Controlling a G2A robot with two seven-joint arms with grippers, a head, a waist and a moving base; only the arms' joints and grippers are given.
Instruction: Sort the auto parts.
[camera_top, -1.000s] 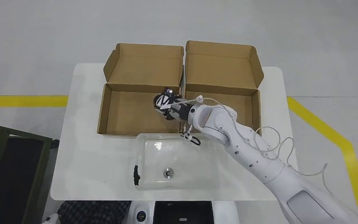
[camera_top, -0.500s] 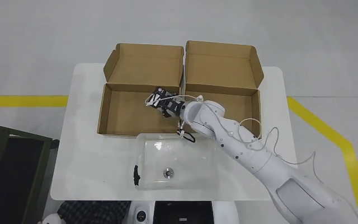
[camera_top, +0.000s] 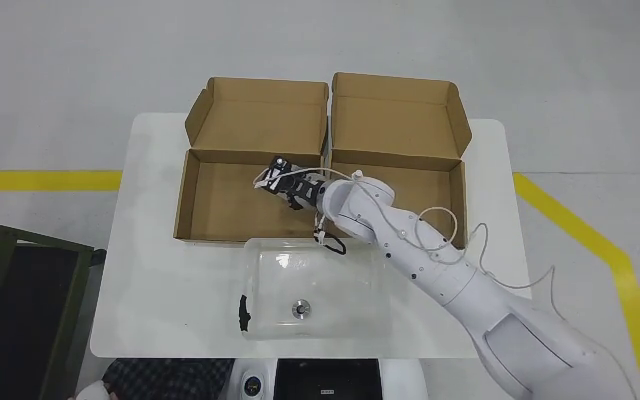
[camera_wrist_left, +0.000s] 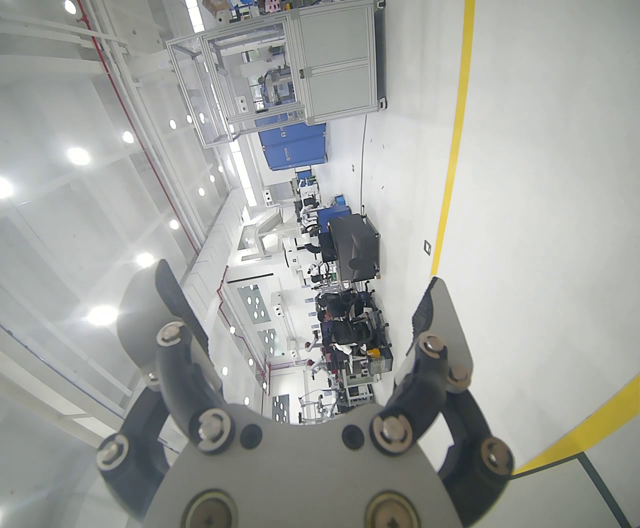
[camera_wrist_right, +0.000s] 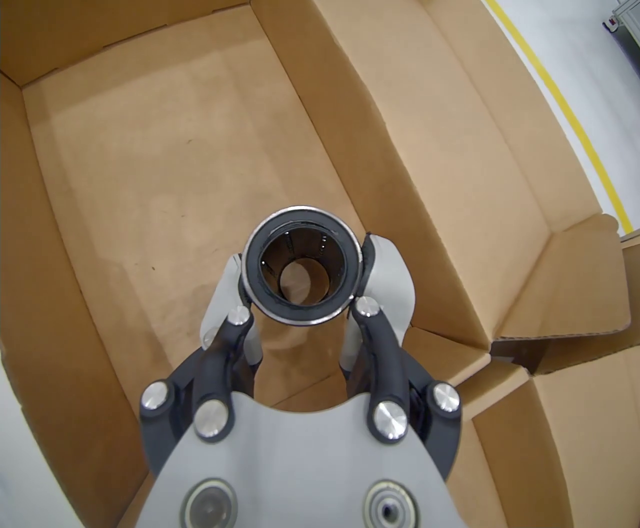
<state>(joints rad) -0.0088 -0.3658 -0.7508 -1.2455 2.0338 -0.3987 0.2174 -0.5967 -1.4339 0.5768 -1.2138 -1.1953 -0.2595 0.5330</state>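
Note:
My right gripper (camera_wrist_right: 302, 272) is shut on a metal cylindrical bearing (camera_wrist_right: 302, 270) with a black inner ring, holding it by its sides. In the top view the right gripper (camera_top: 283, 177) hangs over the right part of the left cardboard box (camera_top: 215, 200), whose floor (camera_wrist_right: 165, 165) is bare. The right cardboard box (camera_top: 440, 185) stands beside it. A clear plastic tray (camera_top: 345, 320) at the table's front holds a black curved part (camera_top: 242, 312) and a small round metal part (camera_top: 299, 310). My left gripper (camera_wrist_left: 295, 310) is open, pointing into the room away from the table.
The two open boxes stand side by side at the back of the white table (camera_top: 150, 250), lids folded back. The left box's back wall lies close beside the held bearing. Bare table lies to the left of the boxes and tray.
My right gripper has moved left with the bearing, from the dividing wall between the boxes to farther over the left box's floor.

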